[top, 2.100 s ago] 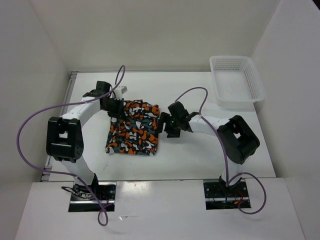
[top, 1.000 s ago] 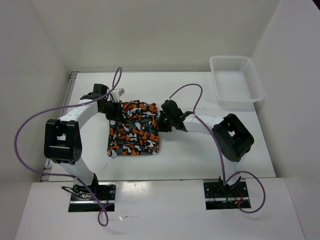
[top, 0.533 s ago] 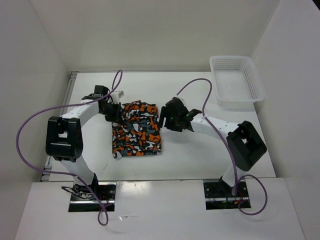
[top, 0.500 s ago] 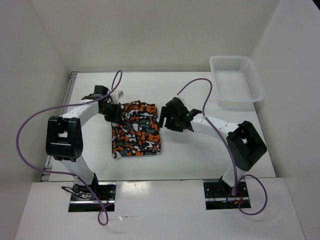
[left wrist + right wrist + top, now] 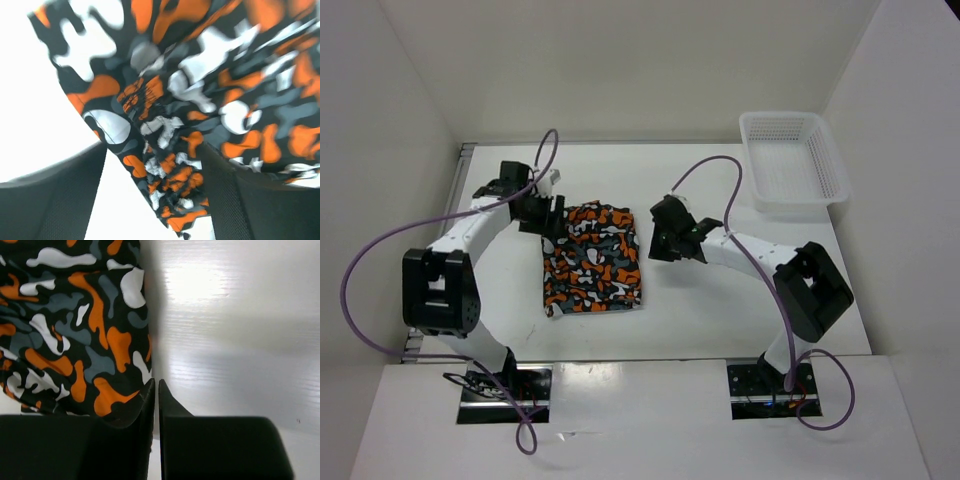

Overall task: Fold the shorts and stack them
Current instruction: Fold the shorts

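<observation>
Shorts point(image 5: 592, 262) lie folded; wrist views alone reveal left hand point(image 5: 152, 155) spread wide, right hand point(image 5: 156, 386) closed.

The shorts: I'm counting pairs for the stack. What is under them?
The shorts lie on the white table, which shows around them. Anything beneath the cloth, such as a second pair or folded layers, is covered and cannot be seen.

White table point(image 5: 720, 310) enclosed by plain white walls point(image 5: 620, 70).

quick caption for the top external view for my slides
Folded camouflage shorts lie flat between both arms, left claw open at their far-left corner, right claw shut beside them.
</observation>
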Tool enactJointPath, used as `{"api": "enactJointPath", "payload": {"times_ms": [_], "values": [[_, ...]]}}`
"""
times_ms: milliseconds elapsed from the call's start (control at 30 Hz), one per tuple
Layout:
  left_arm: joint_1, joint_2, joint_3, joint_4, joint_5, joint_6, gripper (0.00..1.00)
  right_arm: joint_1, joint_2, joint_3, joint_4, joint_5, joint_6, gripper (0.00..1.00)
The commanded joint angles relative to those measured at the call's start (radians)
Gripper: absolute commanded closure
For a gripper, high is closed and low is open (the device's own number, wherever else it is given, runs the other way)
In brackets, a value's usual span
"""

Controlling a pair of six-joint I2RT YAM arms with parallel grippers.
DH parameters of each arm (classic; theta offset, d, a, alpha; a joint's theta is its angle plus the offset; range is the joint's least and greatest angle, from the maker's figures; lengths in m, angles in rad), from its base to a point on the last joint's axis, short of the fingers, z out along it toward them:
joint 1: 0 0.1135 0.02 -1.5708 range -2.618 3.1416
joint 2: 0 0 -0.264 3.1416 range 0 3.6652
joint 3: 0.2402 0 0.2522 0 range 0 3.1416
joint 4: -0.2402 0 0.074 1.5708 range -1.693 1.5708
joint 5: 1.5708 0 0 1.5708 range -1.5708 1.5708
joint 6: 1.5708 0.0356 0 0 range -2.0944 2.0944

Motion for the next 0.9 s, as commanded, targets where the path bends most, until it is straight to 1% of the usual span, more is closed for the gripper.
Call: {"api": "enactJointPath", "payload": {"times_ms": [0,67,100,133,200,233,267,300,333,367,400,467,533,633,767,833,867], "values": [[0.002,-0.115,0.064,0.001,0.039,0.004,0.36,0.028,-0.005,0.059,0.020,-0.028,-0.019,0.90],[0.002,-0.161,0.035,0.028,0.085,0.004,0.61,0.057,0.008,0.069,0.029,-0.038,-0.019,0.90],[0.002,-0.190,0.016,0.057,0.143,0.004,0.76,0.057,0.008,0.069,0.041,-0.049,-0.019,0.90],[0.002,-0.208,-0.034,0.079,0.171,0.004,0.81,0.072,-0.009,0.055,0.052,-0.049,-0.019,0.88],[0.002,-0.279,-0.094,0.140,0.188,0.004,0.83,0.084,-0.078,0.023,0.061,-0.049,-0.019,0.82],[0.002,-0.306,-0.122,0.162,0.176,0.004,0.80,0.093,-0.107,0.012,0.073,-0.034,-0.019,0.77],[0.002,-0.336,-0.178,0.181,0.159,0.004,0.62,0.094,-0.136,0.003,0.074,-0.017,-0.019,0.60],[0.002,-0.392,-0.201,0.214,0.121,0.004,0.39,0.094,-0.193,-0.008,0.074,-0.005,-0.019,0.48],[0.002,-0.417,-0.223,0.225,0.100,0.004,0.22,0.094,-0.219,-0.022,0.054,0.024,-0.019,0.26],[0.002,-0.455,-0.258,0.234,0.082,0.004,0.04,0.094,-0.244,-0.031,0.038,0.041,-0.030,0.19],[0.002,-0.465,-0.268,0.234,0.064,0.004,0.00,0.094,-0.288,-0.031,0.023,0.058,-0.030,0.12],[0.002,-0.465,-0.278,0.222,0.031,0.004,0.00,0.094,-0.323,-0.040,-0.024,0.112,-0.030,0.00],[0.002,-0.445,-0.291,0.212,0.031,0.004,0.00,0.094,-0.366,-0.040,-0.063,0.132,-0.030,0.00],[0.002,-0.411,-0.301,0.200,0.005,0.004,0.00,0.094,-0.412,-0.051,-0.074,0.144,-0.030,0.00],[0.002,-0.302,-0.301,0.223,-0.035,0.004,0.00,0.094,-0.465,-0.069,-0.074,0.153,-0.006,0.00],[-0.007,-0.264,-0.301,0.223,-0.044,0.004,0.00,0.094,-0.474,-0.069,-0.084,0.173,-0.005,0.00],[-0.039,-0.264,-0.285,0.212,-0.044,0.004,0.00,0.094,-0.498,-0.069,-0.084,0.173,-0.005,0.00]]}}
